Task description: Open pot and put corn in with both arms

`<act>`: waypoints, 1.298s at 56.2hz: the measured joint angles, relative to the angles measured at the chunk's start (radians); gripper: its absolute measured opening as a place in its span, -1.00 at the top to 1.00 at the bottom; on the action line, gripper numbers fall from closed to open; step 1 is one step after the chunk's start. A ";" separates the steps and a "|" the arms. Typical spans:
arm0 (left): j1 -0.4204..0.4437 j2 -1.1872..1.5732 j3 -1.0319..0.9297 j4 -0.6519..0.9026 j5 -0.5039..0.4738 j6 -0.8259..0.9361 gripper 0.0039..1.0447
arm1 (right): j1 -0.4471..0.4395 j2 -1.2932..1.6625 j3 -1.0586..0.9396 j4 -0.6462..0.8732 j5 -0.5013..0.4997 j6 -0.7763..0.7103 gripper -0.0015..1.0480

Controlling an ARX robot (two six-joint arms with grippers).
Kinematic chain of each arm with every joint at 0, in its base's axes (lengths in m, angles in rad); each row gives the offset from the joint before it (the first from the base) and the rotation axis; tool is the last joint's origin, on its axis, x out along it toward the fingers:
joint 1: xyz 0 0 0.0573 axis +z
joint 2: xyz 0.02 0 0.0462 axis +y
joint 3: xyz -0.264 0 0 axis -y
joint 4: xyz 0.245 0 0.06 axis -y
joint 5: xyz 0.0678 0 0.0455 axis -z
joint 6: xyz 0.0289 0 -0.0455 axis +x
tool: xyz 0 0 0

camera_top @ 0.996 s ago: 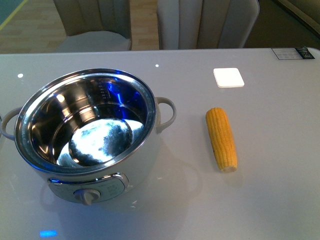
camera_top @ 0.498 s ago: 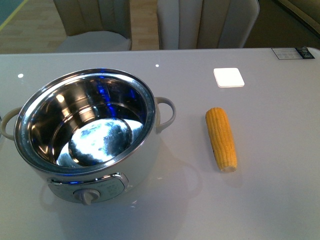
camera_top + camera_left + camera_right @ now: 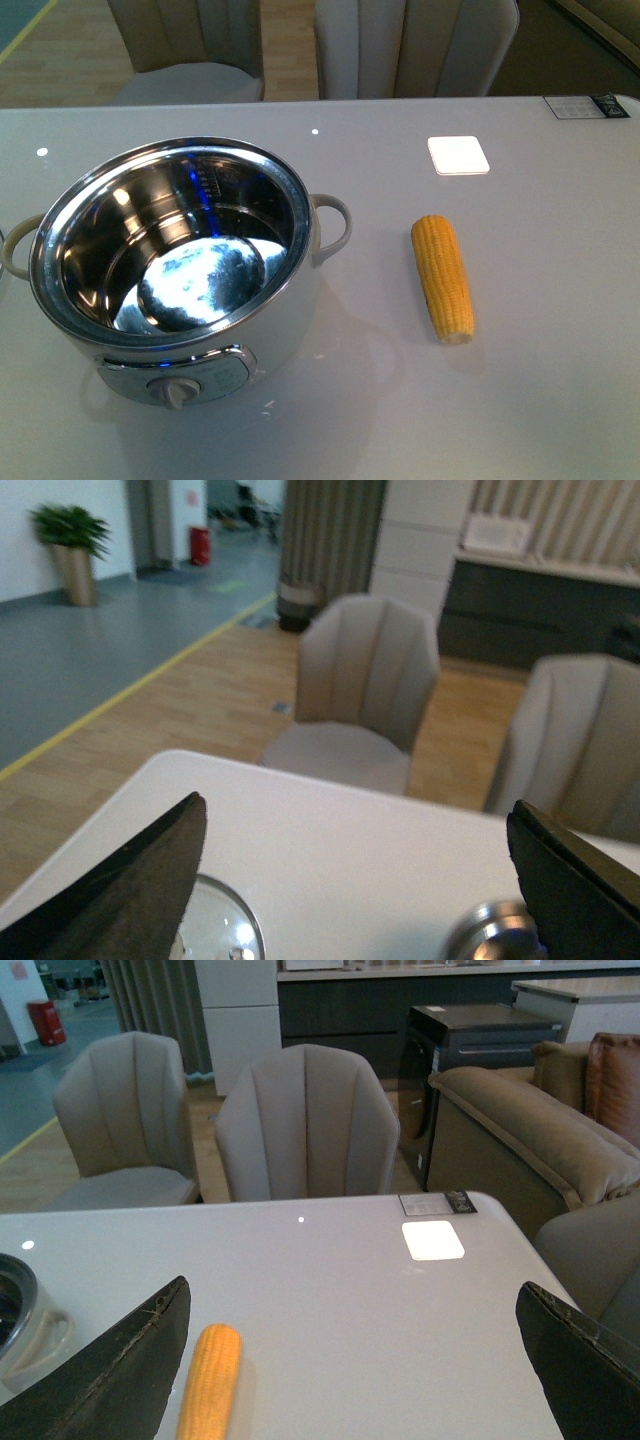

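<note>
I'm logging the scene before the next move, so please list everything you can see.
Large round white electric pot with steel inner bowl: one, white and steel, lidless, empty, table's left.
Yellow tapered corn cob: one, yellow, lying right of the pot, apart from it.
White square patch: one, white, beyond the corn.
Glossy grey table: one, grey.
Grey padded chairs: two, behind the table.
Black left end effector: one, open, empty.
Black right end effector: one, open, empty.
</note>
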 joint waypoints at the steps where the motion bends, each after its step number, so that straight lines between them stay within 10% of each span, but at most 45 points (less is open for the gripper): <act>1: -0.008 -0.014 -0.005 -0.017 0.014 0.007 -0.47 | 0.000 0.000 0.000 0.000 0.000 0.000 -0.83; 24: -0.161 -0.255 -0.096 -0.150 -0.117 0.054 0.93 | 0.000 0.000 0.000 0.000 0.000 0.000 -0.83; 36: -0.293 -0.397 -0.100 -0.280 -0.237 0.056 0.94 | 0.000 0.000 0.000 0.000 0.000 0.000 -0.83; 73: -0.297 -0.666 -0.099 -0.557 -0.247 0.057 0.94 | 0.000 0.000 0.000 0.000 0.000 0.000 -0.83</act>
